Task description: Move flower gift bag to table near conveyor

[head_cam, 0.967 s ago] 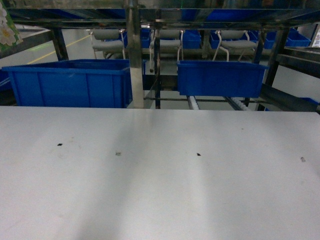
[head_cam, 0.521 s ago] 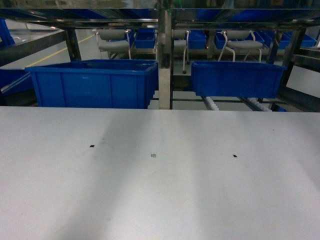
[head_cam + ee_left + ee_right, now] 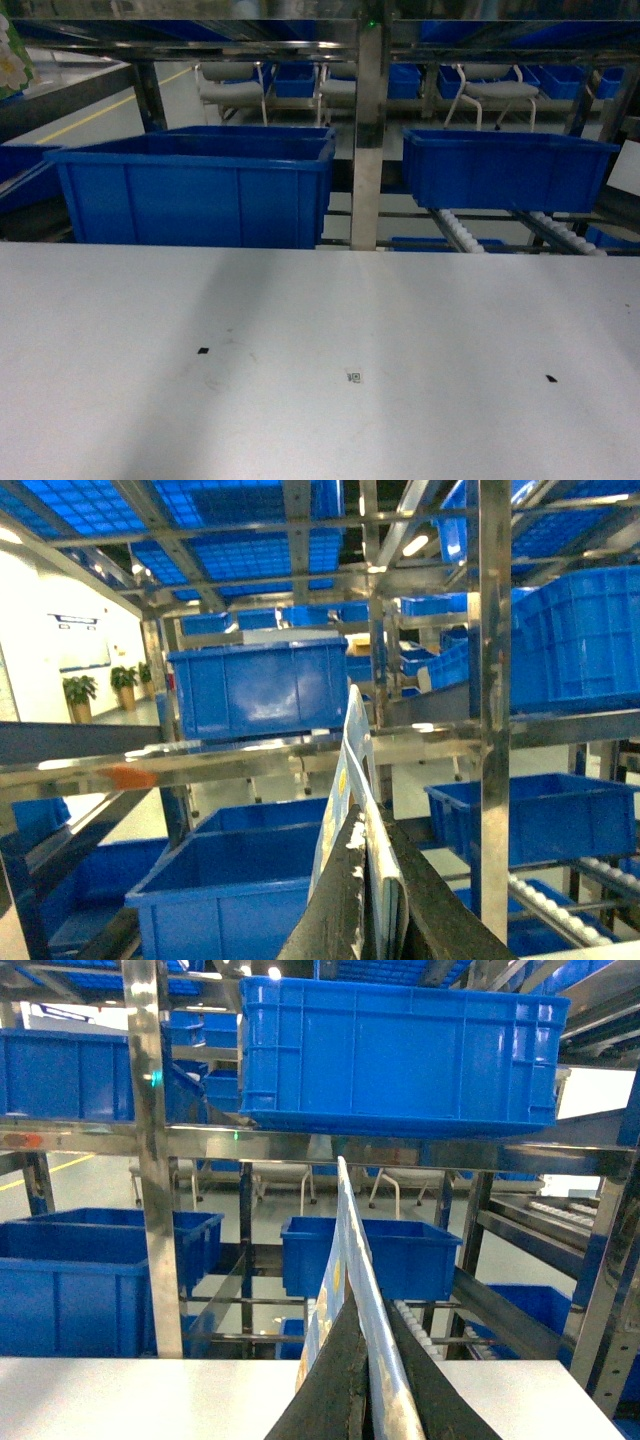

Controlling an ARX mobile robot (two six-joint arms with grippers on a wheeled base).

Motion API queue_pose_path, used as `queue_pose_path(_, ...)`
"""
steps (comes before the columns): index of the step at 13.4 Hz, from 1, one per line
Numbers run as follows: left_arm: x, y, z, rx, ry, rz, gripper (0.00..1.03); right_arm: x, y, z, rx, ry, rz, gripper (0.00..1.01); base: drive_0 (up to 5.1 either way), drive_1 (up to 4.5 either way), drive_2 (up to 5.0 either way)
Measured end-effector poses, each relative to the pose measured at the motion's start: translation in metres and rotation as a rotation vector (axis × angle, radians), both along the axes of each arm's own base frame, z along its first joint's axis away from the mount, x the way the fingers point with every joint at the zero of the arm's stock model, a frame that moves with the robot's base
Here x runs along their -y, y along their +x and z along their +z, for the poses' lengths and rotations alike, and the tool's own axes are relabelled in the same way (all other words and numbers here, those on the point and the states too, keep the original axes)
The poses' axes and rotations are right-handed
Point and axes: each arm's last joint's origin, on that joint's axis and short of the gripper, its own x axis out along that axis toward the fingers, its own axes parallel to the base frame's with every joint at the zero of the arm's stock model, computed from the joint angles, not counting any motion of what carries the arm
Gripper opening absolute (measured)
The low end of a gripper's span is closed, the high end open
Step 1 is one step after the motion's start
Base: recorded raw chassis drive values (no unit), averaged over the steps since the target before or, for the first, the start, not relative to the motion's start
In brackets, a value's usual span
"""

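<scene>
The flower gift bag [image 3: 345,770] shows edge-on in the left wrist view, a thin light-blue and white card wall with yellow print. My left gripper [image 3: 368,852] is shut on its lower edge. In the right wrist view the same flower gift bag [image 3: 344,1250] rises between the dark fingers of my right gripper [image 3: 368,1345], also shut on it. A flowered corner of the bag [image 3: 10,55] shows at the head view's top left. The white-grey table [image 3: 320,330] lies below. The conveyor [image 3: 460,232] with white roller wheels runs behind its far edge. Neither gripper appears in the head view.
A large blue bin [image 3: 195,190] and a smaller blue bin [image 3: 505,168] sit on the rack behind the table. A steel post [image 3: 368,130] stands between them. Tiny dark specks and a square marker [image 3: 353,377] dot the tabletop. More blue bins [image 3: 400,1050] fill the upper shelves.
In the head view the rack, bins and post have slid right and lower, and look larger. The bag's flowered corner is back at the top left.
</scene>
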Motion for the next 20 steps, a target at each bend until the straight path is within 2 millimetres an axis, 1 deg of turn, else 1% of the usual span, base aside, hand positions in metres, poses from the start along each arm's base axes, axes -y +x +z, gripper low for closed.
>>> queue_pose_path(1, 0.0003, 0.0024, -0.0038, -0.026, 0.003, 0.000, 0.02, -0.0003, 0.0010, -0.0016, -0.015, -0.005, -0.001, 0.02, 0.0, 0.00, 0.0)
queue_pose_path(2, 0.0003, 0.0016, -0.0029, -0.017, 0.002, -0.001, 0.02, -0.0002, 0.0006, -0.0008, -0.007, -0.002, -0.001, 0.02, 0.0, 0.00, 0.0)
queue_pose_path(7, 0.0004, 0.0008, -0.0023, -0.013, 0.003, -0.005, 0.02, 0.0001, 0.0001, -0.0006, -0.006, -0.001, -0.004, 0.02, -3.7, -0.50, 4.0)
queue_pose_path(8, 0.0006, 0.0007, -0.0022, -0.012, 0.003, -0.007, 0.02, 0.0001, 0.0000, -0.0005, -0.004, -0.001, -0.004, 0.02, 0.0, -1.13, 1.1)
queue_pose_path(18, 0.0001, 0.0000, -0.0014, -0.006, 0.002, -0.003, 0.02, 0.0002, 0.0001, -0.0004, -0.003, -0.002, 0.001, 0.02, 0.0, 0.00, 0.0)
queue_pose_path(19, 0.0000, 0.0000, -0.0014, -0.006, 0.002, -0.003, 0.02, 0.0034, 0.0022, -0.0016, 0.010, -0.007, 0.008, 0.02, 0.0, 0.00, 0.0)
queue_pose_path(20, 0.0000, 0.0000, -0.0014, -0.006, 0.002, -0.003, 0.02, 0.0091, 0.0082, -0.0082, 0.008, -0.015, -0.002, 0.02, 0.0, 0.00, 0.0)
